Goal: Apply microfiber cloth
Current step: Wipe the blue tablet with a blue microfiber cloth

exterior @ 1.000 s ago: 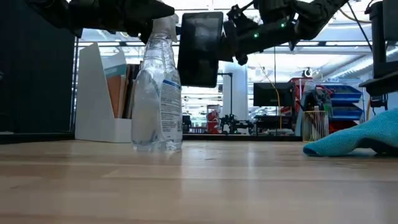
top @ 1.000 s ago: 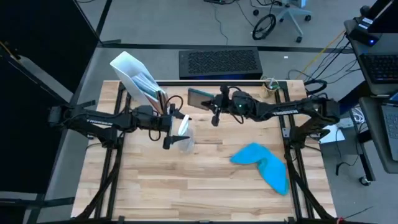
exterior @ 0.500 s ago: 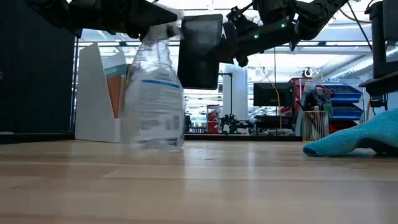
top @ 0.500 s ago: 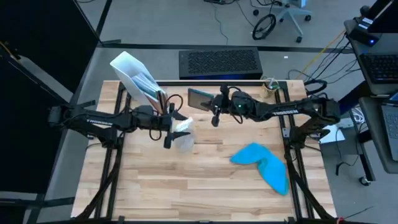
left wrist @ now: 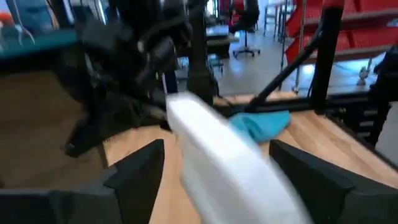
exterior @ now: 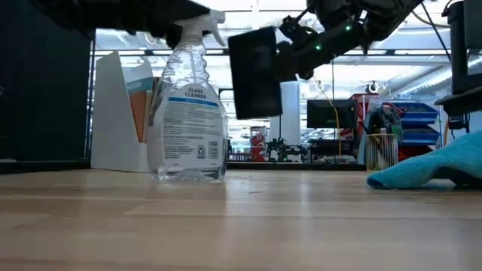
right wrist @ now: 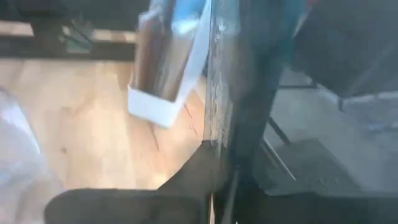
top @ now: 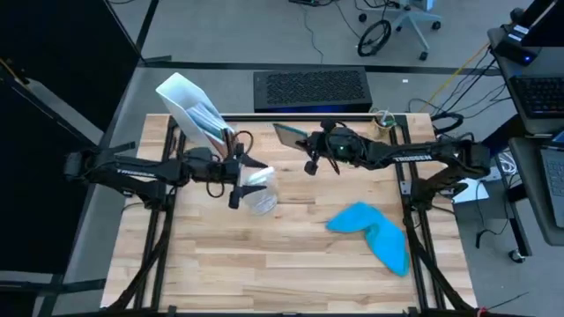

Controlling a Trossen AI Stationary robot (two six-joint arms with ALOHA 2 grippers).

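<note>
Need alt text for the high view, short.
Overhead of a wooden table: the left end effector is open around a clear plastic spray bottle, the right end effector lifts a flat dark tablet, and a crumpled sky-blue microfiber cloth lies untouched toward the right.

Right hand clamped shut, left hand open, both raised mid-table.

A light wooden table (top: 264, 255) is seen carrying a clear spray bottle (exterior: 188, 113) near its middle, a crumpled microfiber cloth (top: 374, 231) toward the right, and a white file holder (top: 189, 106) at the far-left corner.
</note>
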